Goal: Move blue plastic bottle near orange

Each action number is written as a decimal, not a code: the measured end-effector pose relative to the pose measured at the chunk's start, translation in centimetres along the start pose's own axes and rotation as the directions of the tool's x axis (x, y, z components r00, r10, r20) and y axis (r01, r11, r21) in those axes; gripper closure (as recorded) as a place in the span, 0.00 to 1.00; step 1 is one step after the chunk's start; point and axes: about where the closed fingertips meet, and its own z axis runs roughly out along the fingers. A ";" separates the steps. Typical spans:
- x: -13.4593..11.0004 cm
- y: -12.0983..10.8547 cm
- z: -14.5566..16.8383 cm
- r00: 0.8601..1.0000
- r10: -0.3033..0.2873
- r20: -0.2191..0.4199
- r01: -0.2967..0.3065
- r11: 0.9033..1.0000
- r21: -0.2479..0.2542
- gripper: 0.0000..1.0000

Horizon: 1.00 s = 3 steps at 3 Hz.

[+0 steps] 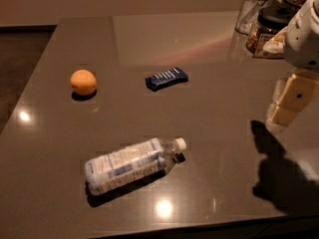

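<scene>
The blue plastic bottle (132, 165) lies on its side at the front middle of the grey table (209, 103), white cap pointing right, with a white-and-pale-blue label. The orange (83, 82) sits at the left, well behind the bottle and apart from it. My gripper (290, 99) hangs at the right edge of the view above the table, pale blocky fingers pointing down-left, far to the right of the bottle and holding nothing visible.
A small dark blue snack packet (166, 78) lies mid-table behind the bottle. A clear glass (254, 10) and a dark-lidded jar (270, 29) stand at the back right. The table's left edge drops to a dark floor; the front edge is near.
</scene>
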 end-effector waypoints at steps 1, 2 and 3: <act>0.0 0.0 0.0 1.000 0.000 0.000 0.000 1.000 0.000 0.00; -1.3 0.7 0.6 0.999 -0.052 0.010 0.052 0.999 -0.012 0.00; -3.2 1.9 2.3 0.991 -0.128 0.039 0.130 0.990 -0.046 0.00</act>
